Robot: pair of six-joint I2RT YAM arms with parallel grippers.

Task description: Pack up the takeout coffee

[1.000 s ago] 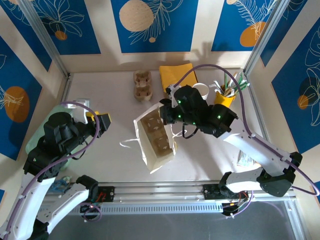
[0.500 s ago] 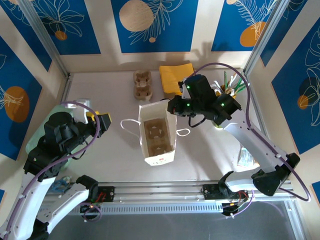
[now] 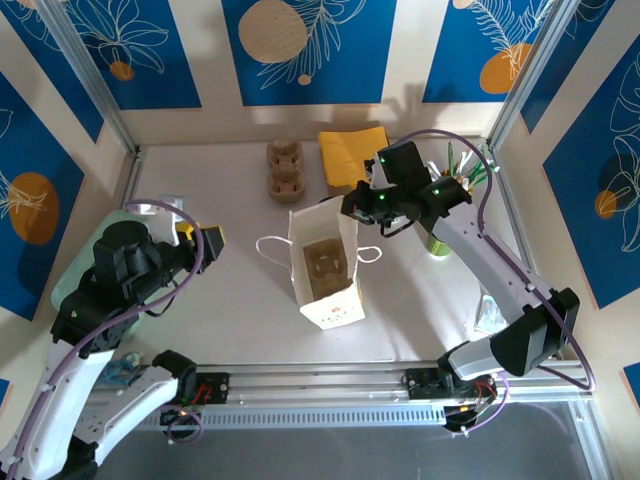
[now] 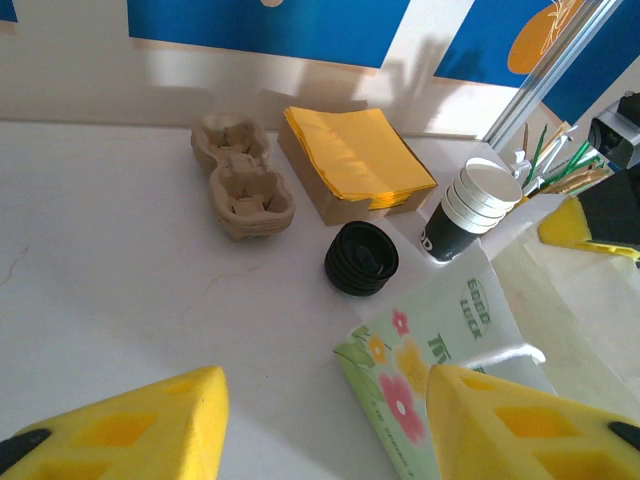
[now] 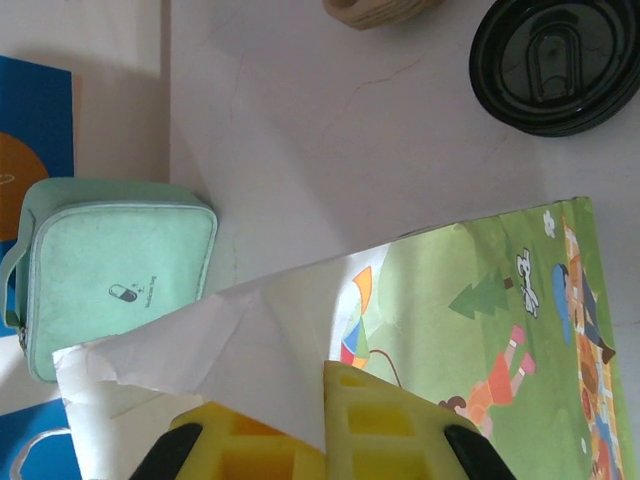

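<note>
The takeout coffee cups (image 4: 468,207), white-rimmed with dark bases, stand nested beside the yellow napkins (image 4: 355,155). A printed paper bag (image 3: 325,270) stands upright and open mid-table, with a brown carrier tray (image 3: 325,262) inside it. My right gripper (image 3: 352,205) is at the bag's far right top corner. In the right wrist view this gripper (image 5: 325,400) is shut on the bag's white rim (image 5: 250,350). My left gripper (image 3: 212,240) hangs open left of the bag; the left wrist view has its fingers (image 4: 470,420) apart, with the bag's floral side (image 4: 450,340) ahead.
A stack of black lids (image 4: 361,258) lies near the cups, also in the right wrist view (image 5: 553,60). A pulp carrier tray (image 3: 285,170) and napkins (image 3: 352,155) sit at the back. Stirrers (image 3: 465,165) stand at back right. A mint pouch (image 5: 110,270) lies at the left.
The right gripper has drawn the bag's rim down and back to the right, bringing the tilted bag upright and a little to the right. The left arm has stayed still.
</note>
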